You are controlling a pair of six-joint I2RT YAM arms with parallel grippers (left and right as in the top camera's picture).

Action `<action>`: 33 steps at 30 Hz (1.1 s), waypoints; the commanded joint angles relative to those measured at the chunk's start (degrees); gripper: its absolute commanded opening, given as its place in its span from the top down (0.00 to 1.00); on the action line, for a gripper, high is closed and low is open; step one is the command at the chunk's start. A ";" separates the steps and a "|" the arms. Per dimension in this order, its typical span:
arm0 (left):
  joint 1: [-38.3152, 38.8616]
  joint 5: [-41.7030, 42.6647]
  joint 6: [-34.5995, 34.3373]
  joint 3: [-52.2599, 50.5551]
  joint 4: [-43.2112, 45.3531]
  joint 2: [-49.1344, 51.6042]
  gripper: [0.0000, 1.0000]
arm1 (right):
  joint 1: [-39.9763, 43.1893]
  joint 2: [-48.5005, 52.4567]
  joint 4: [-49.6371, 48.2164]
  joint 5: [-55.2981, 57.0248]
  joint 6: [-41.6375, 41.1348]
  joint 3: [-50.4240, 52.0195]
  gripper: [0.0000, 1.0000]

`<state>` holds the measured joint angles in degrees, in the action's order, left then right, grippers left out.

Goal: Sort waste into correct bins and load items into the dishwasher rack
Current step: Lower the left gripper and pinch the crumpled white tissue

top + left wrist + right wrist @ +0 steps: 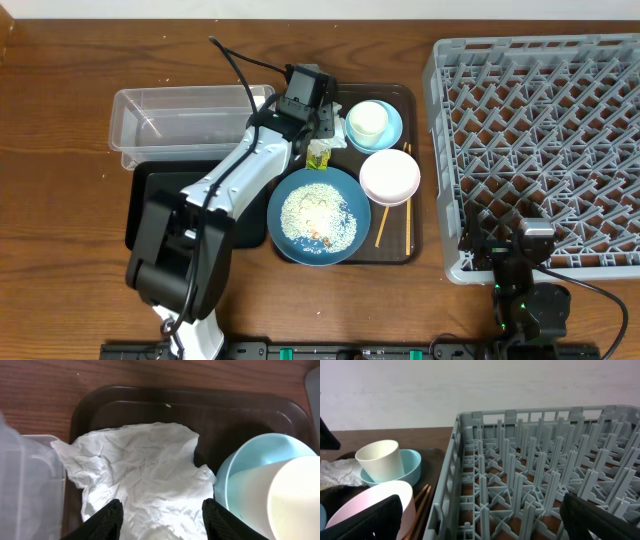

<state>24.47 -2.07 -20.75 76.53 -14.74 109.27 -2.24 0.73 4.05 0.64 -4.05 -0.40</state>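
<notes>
The sorting has hardly begun, judging from how things lie. The grey rack [540, 130] holds nothing, and the clear tub [180, 115] and the visible part of the black tray [150, 180] look bare. The waste and all the dishes sit on the brown tray [400, 95] in the middle of the desk [60, 120]: rice [318, 215] on the blue plate [335, 178], a snack wrapper [319, 155] just above it, a white bowl [389, 177], a cream cup [367, 121] standing in the light-blue bowl [393, 135], and the chopsticks [381, 226] under the white bowl's edge.

The step in hand looks like the napkin [145, 470]. The left fingers [111, 520] are spread, one on each side of the crumpled paper, not pinching it. It lies in the brown tray's corner, between the tub and the light-blue bowl. The right fingers [370, 520] are spread wide with nothing between them, parked at the rack's near corner.

From overhead the left arm hides much of the napkin; the left wrist view shows it best, though that view misses the wrapper, plate and rice. The right wrist view adds a low side look into the rack's bare pegs, and it confirms that the cup stands upright in the bowl.
</notes>
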 commanded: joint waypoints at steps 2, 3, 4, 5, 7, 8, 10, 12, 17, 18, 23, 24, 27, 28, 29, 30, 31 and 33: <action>-0.28 -0.50 0.74 0.33 1.20 4.04 0.45 | -0.46 0.04 0.24 -0.04 -0.13 0.11 0.01; -0.28 -0.50 0.74 0.33 1.62 4.70 0.45 | -0.46 0.04 0.22 -0.04 -0.13 0.11 0.01; -0.28 -0.50 0.74 0.33 2.14 5.49 0.45 | -0.46 0.04 0.24 -0.04 -0.13 0.11 0.01; -0.28 -0.50 0.76 0.33 2.71 6.27 0.45 | -0.46 0.04 0.24 -0.04 -0.13 0.11 0.01; -0.28 -0.52 0.76 0.33 3.74 7.72 0.45 | -0.46 0.04 0.24 -0.04 -0.13 0.11 0.01; -0.28 -0.52 0.79 0.33 4.22 8.35 0.45 | -0.46 0.04 0.24 -0.04 -0.13 0.11 0.01; -0.31 -0.52 1.97 0.33 5.01 9.11 0.45 | -0.46 0.04 0.24 -0.04 -0.13 0.11 0.01; -0.28 -0.52 3.39 0.33 5.31 9.49 0.45 | -0.46 0.04 0.24 -0.04 -0.13 0.11 0.01; -0.31 -0.55 6.34 0.33 6.08 10.38 0.56 | -0.46 0.04 0.24 -0.04 -0.13 0.11 0.01; -0.31 -0.52 6.80 0.33 6.16 10.49 0.59 | -0.46 0.04 0.24 -0.04 -0.13 0.11 0.01; -0.28 -0.52 6.80 0.33 6.32 10.56 0.62 | -0.46 0.04 0.24 -0.04 -0.13 0.11 0.01; -0.28 -0.52 6.80 0.33 6.32 10.62 0.62 | -0.46 0.04 0.24 -0.04 -0.13 0.11 0.01; -0.28 -0.52 6.80 0.33 6.32 11.02 0.62 | -0.46 0.04 0.24 -0.04 -0.13 0.11 0.01; -0.28 -0.52 6.80 0.33 6.32 11.26 0.62 | -0.46 0.04 0.24 -0.04 -0.13 0.11 0.01; -0.28 -0.52 6.80 0.33 6.32 11.43 0.62 | -0.46 0.04 0.24 -0.04 -0.13 0.11 0.01; -0.31 -0.52 6.78 0.33 6.34 11.80 0.62 | -0.46 0.04 0.24 -0.04 -0.13 0.11 0.01; -0.31 -0.55 6.80 0.33 6.34 12.09 0.62 | -0.46 0.04 0.24 -0.04 -0.13 0.11 0.01; -0.31 -0.52 6.80 0.33 6.34 12.59 0.62 | -0.46 0.04 0.24 -0.04 -0.13 0.11 0.01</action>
<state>24.47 -2.07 -14.92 76.53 -8.51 119.87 -2.24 0.73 4.05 0.64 -4.05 -0.40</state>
